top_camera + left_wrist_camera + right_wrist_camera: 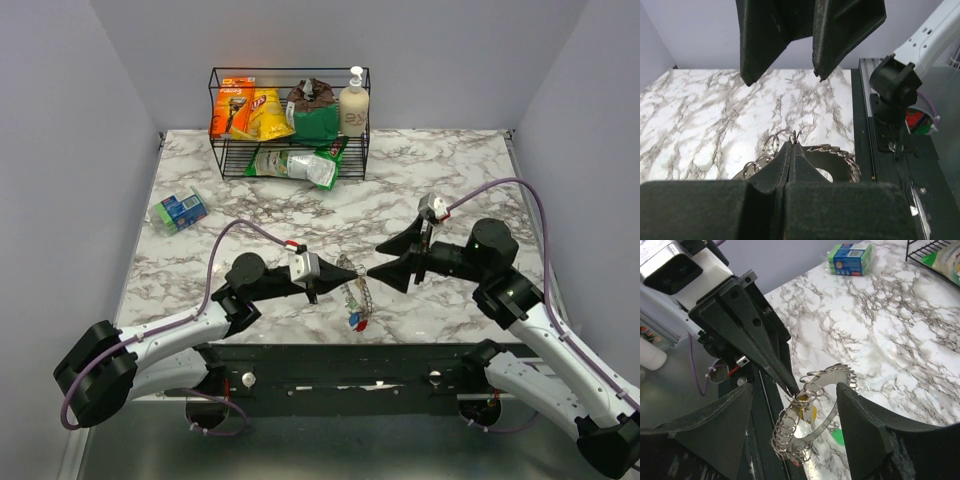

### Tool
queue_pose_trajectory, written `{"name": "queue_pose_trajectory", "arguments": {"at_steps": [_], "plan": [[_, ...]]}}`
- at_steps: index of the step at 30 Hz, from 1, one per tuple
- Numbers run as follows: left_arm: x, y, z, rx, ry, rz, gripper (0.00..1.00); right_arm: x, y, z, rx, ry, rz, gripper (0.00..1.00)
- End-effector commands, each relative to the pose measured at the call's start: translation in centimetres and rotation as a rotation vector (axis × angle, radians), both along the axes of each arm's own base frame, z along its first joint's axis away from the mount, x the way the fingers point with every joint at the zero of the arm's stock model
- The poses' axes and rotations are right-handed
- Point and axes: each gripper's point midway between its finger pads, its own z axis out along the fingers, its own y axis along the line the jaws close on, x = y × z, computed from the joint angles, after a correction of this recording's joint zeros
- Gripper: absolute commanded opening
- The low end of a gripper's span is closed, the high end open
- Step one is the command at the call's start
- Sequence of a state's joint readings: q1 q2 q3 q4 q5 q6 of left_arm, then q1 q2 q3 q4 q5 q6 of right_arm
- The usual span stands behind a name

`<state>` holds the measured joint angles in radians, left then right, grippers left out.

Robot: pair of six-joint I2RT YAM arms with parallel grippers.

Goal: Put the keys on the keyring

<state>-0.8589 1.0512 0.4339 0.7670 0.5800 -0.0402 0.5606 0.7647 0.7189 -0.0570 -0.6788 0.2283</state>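
The keyring is a silvery curved band strung with several small wire rings, held above the table's near edge. My left gripper is shut on one of its small rings; the left wrist view shows the closed jaws pinching that ring, the band curving right. Keys with blue, red and green heads hang below it. In the right wrist view a yellow key shows inside the band and a green one outside it. My right gripper is open, its fingers still short of the keyring.
A black wire rack with snack packets and a lotion bottle stands at the back. A green-blue sponge pack lies at the left. The black mounting rail runs along the near edge below the keyring.
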Motion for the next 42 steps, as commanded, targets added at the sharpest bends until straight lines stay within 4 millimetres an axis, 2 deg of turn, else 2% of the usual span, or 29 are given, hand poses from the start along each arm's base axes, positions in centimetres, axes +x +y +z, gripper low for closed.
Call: {"name": "queue_pose_trajectory", "arguments": {"at_steps": [1,12,22,29,42], "plan": [[0.1,1.1,5.5,-0.221,-0.076,0.052,0.00,-1.2,0.2,2.6,0.050,-0.054,0.074,0.76],[-0.1,3.0,8.8,-0.400,-0.107,0.090,0.00,-4.0,0.7,4.2,0.111,-0.112,0.236,0.67],[-0.9,3.9,10.8,-0.518,-0.106,0.048,0.00,-4.6,0.8,5.1,0.138,-0.142,0.273,0.54],[-1.8,3.7,11.5,-0.549,-0.119,-0.031,0.00,-4.3,1.0,5.6,0.157,-0.166,0.277,0.49],[-2.6,3.3,12.2,-0.519,-0.155,-0.084,0.00,-2.8,1.4,3.5,0.123,-0.145,0.238,0.36]]}}
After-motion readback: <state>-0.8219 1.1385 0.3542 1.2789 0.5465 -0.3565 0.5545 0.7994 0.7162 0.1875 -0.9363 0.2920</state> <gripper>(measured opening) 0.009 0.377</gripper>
